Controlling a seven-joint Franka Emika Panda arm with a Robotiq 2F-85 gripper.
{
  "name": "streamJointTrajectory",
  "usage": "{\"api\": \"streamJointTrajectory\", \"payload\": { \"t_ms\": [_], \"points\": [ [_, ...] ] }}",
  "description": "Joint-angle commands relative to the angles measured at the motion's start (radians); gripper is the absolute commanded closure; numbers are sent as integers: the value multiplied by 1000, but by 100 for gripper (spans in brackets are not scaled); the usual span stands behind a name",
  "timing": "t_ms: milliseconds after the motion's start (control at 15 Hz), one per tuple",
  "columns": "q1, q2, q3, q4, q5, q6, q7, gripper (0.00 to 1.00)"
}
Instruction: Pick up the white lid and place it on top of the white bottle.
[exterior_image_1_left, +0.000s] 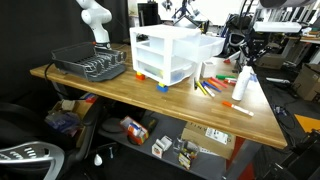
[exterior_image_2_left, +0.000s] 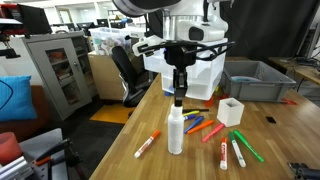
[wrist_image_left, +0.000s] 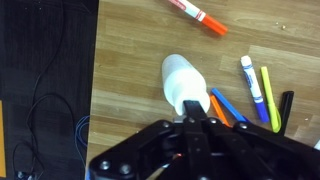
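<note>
**On the wooden table: clenched gripper just over the bottle**

A wooden table (exterior_image_2_left: 200, 165) stands in a busy lab with desks and chairs behind; on it are a drawer unit (exterior_image_1_left: 165, 55), a dish rack (exterior_image_1_left: 90, 66) and scattered markers (exterior_image_2_left: 232, 150). The bottle (exterior_image_2_left: 176, 132) stands upright near the table edge, apart from the drawer unit; an orange marker (exterior_image_2_left: 147, 145) lies beside it.

The lid itself I cannot make out; it is too small to say if it sits between the fingertips or on the bottle already.

What could go wrong, in my judgement: the bottle is slim and tall, so a small push from the side may tip it; it stands near the edge, so it could then fall to the floor. In the wrist view the bottle (wrist_image_left: 180, 80) top lies a little to one side of the fingertips, not exactly under them; if the descent follows this offset, a lid may land crooked on the neck and slip off at release. Too much downward force on a crooked lid could also make the bottle slide.

The arm reaches down from above; the wrist is vertical and the gripper (exterior_image_2_left: 179, 98) points straight down, directly above the bottle top and very near it; contact I cannot confirm. The jaws are clenched together; no gap shows between them in the wrist view (wrist_image_left: 195, 112).
</note>
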Motion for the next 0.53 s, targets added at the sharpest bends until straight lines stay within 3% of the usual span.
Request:
{"api": "streamJointTrajectory", "payload": {
  "t_ms": [0, 467],
  "points": [
    [-6, 4, -4, -14, -19, 18, 11, 100],
    [-11, 7, -3, -24, 6, 12, -4, 100]
  ]
}}
